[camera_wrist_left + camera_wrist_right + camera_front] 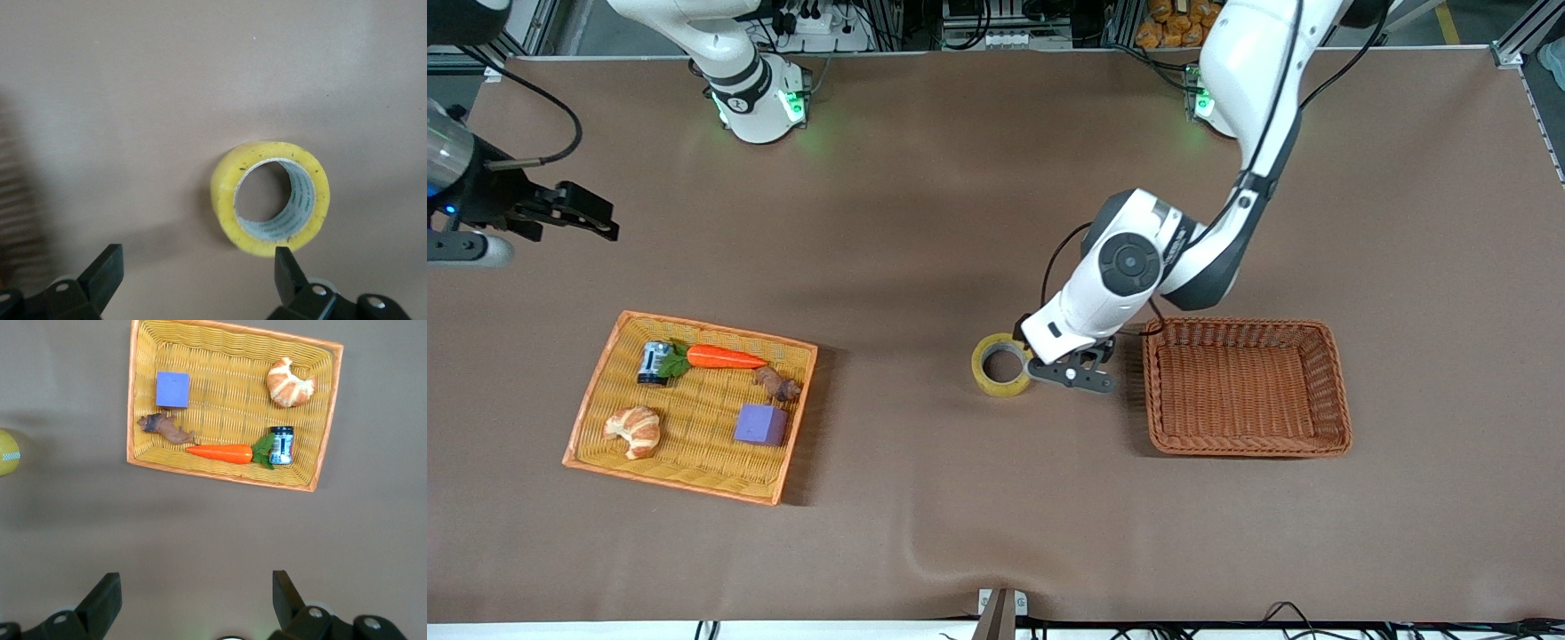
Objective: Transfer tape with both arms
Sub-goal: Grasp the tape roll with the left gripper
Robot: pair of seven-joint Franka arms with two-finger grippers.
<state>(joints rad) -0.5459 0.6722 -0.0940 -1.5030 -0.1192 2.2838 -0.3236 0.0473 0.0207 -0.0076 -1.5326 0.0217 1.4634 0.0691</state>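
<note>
- The tape (1002, 364) lies flat on the bare brown surface (960, 222), hole facing up, between the yellow basket (596, 404) and the brown basket (1334, 391), somewhat closer to the brown one.
- The left pincer (1069, 366) hovers above the surface, just beside the roll on the side toward the brown basket. Its fingers (291, 275) are spread wide and hold nothing.
- In the left wrist view the tape (270, 198) sits just ahead of the open jaws and off-centre, close to one finger tip rather than midway between the two.
- As a ring lying flat it has no long axis. A grasp probably needs one finger inside the hole and one outside the wall, or both fingers spanning the whole roll.
- The next move likely calls for a short shift toward the roll, then a descent.
- The right pincer (578, 213) waits in the air at the right arm's end of the surface, released and empty, well apart from the tape.
- The left arm is clearly the nearer one.
</note>
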